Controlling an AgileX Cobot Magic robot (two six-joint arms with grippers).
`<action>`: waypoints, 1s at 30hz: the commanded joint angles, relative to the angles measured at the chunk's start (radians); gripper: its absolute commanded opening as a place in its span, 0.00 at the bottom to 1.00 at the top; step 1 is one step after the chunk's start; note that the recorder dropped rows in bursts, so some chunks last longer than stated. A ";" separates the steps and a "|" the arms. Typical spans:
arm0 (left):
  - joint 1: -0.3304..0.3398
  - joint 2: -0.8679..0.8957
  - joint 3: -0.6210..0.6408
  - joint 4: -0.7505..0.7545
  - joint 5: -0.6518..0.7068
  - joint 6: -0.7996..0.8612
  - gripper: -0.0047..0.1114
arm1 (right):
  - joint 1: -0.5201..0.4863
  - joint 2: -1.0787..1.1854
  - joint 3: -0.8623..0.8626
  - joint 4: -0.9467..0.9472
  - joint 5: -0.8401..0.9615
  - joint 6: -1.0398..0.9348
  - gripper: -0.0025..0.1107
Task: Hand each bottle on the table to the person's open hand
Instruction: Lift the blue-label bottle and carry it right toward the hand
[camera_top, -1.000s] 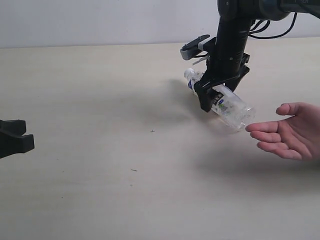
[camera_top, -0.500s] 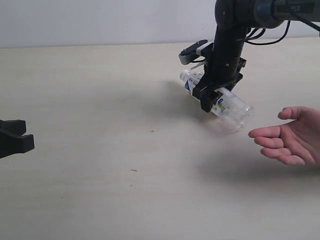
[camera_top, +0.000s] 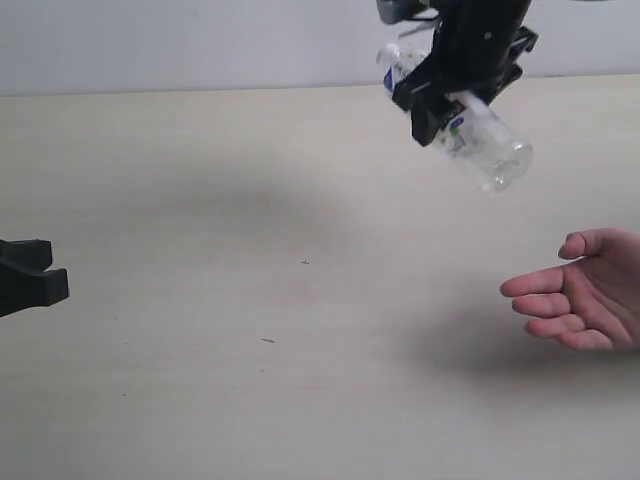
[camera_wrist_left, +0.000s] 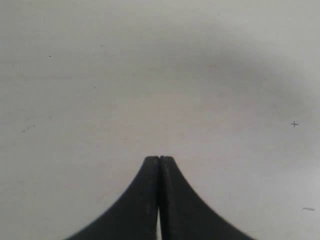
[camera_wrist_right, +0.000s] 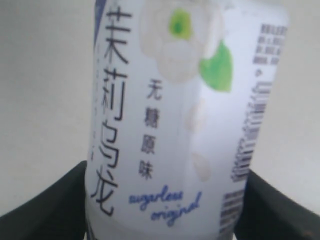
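Observation:
A clear bottle (camera_top: 470, 125) with a white cap and a white printed label hangs tilted in the air at the top right, its base end lower and toward the right. My right gripper (camera_top: 450, 100) is shut on the bottle's middle; in the right wrist view the label (camera_wrist_right: 170, 125) fills the space between the two black fingers (camera_wrist_right: 55, 205). The person's open hand (camera_top: 580, 295) waits palm up at the right edge, below and to the right of the bottle. My left gripper (camera_top: 40, 275) rests shut and empty at the left edge, seen closed over the bare table (camera_wrist_left: 150, 75).
The pale cream table (camera_top: 250, 250) stretches across the exterior view, with a few tiny dark specks (camera_top: 305, 262) near the middle. A pale wall runs behind its far edge.
My right gripper has closed on the bottle and lifted it off the table, up and slightly right. The hand has shifted a little lower. The left arm has stayed still.

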 joint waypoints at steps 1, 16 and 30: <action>0.004 -0.008 0.004 -0.008 -0.001 -0.001 0.04 | 0.002 -0.144 -0.010 -0.003 0.015 0.054 0.02; 0.004 -0.008 0.004 -0.008 -0.001 -0.001 0.04 | 0.002 -0.551 0.119 0.007 0.015 0.190 0.02; 0.004 -0.008 0.004 -0.008 -0.001 -0.001 0.04 | 0.002 -0.766 0.589 -0.008 0.015 0.252 0.02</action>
